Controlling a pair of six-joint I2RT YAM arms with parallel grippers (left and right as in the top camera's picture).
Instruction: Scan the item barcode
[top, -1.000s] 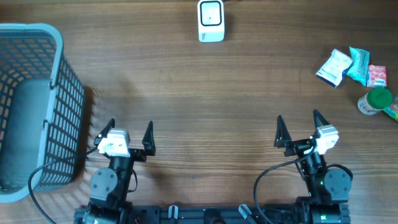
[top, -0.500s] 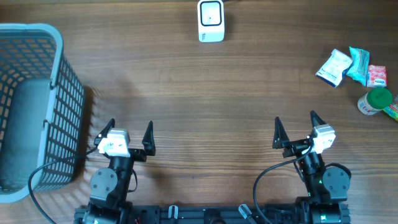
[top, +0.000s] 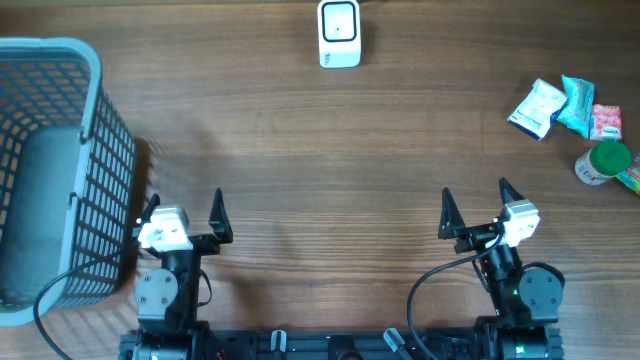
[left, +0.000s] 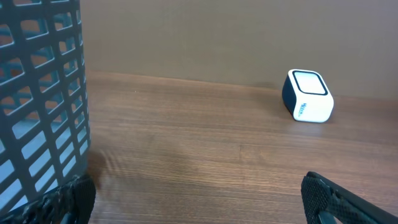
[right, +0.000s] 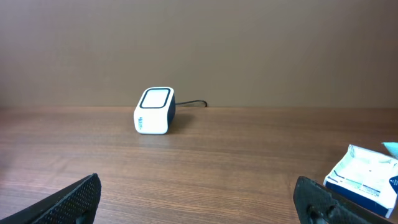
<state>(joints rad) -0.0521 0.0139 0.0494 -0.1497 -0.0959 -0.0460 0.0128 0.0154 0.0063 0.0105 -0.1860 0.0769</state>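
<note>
Far over on my right, the snack packs (top: 541, 107) sit bunched up, so my wide-open, empty right end effector (top: 476, 189) might grab two or bump the jar (top: 601, 164).

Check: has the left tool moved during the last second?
Yes. The left tool has shifted sideways toward the basket, now nearly at its wall.

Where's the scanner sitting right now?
The scanner stands at the far edge of the table, about midway across in the overhead view, with the basket off to its left and the snack packets to its right.
</note>
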